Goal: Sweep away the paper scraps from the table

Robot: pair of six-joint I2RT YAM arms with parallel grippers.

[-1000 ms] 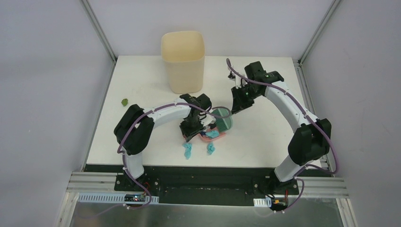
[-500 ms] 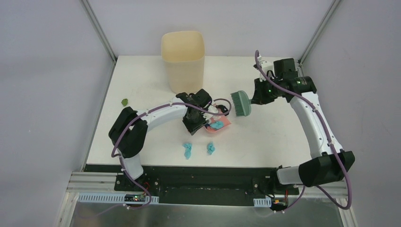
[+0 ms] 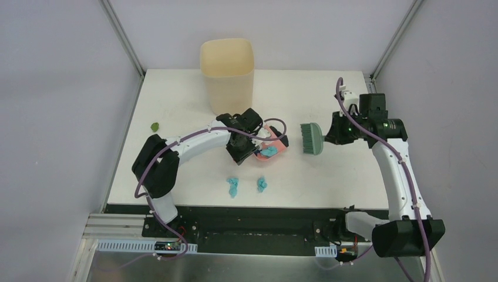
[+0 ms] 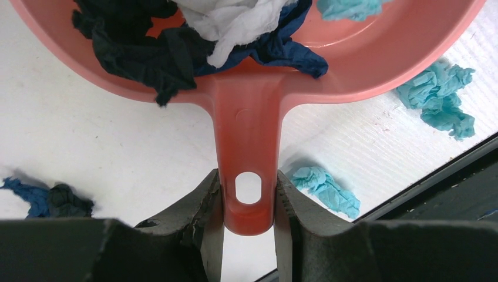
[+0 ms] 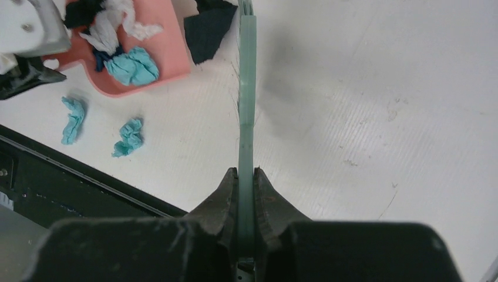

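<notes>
You're gripping the dustpan (image 3: 273,148) handle with the left jaws and pinching the brush (image 3: 311,138) in the right. Some paper scraps (image 4: 235,23) are riding in the pan and two blue ones are lying on the counter (image 3: 329,170) near you, so be holding it level.

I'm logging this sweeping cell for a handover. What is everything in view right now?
bin: one, cream, table's far side.
dustpan: one, pink, mid-table, gripped by its handle.
scraps in pan: several, black, white, navy, light blue.
loose light blue scraps: two, near the front edge.
green scrap: one, near the left edge.
dark scraps: three, a navy and a black on the table beside the handle, a black by the pan's open edge.
brush: one, teal, held right of the dustpan.
table: one, white.
left end effector: black, closed on the dustpan handle.
right end effector: black, closed on the brush.
</notes>
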